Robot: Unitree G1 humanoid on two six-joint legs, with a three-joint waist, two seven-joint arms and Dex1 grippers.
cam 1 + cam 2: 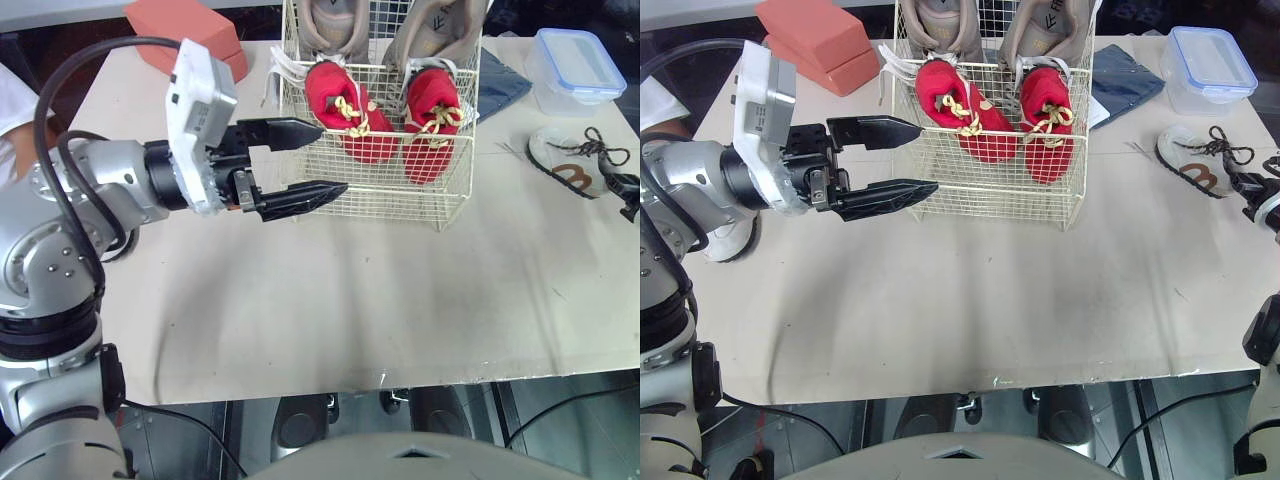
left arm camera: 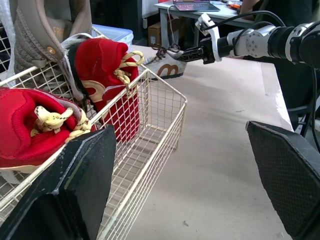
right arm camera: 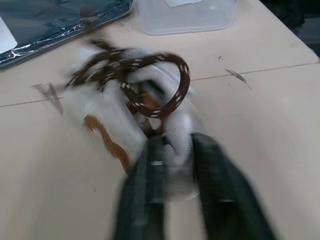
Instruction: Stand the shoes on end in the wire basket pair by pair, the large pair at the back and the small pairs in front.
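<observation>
The wire basket (image 1: 380, 190) stands at the back middle of the table. Two large tan shoes (image 1: 335, 20) stand on end at its back, and two small red shoes (image 1: 345, 110) (image 1: 432, 115) stand in front of them. My left gripper (image 1: 332, 158) is open and holds nothing, its fingertips at the basket's front left corner. A small white shoe (image 1: 570, 160) with brown laces lies on the table to the right of the basket. My right gripper (image 3: 175, 145) is shut on the white shoe (image 3: 130, 100) at its rim, near the table's right edge (image 1: 1245, 190).
Two salmon blocks (image 1: 185, 35) lie at the back left. A clear lidded box (image 1: 578, 65) and a dark blue cloth (image 1: 500, 80) sit at the back right. Something white (image 1: 730, 235) lies partly hidden under my left arm.
</observation>
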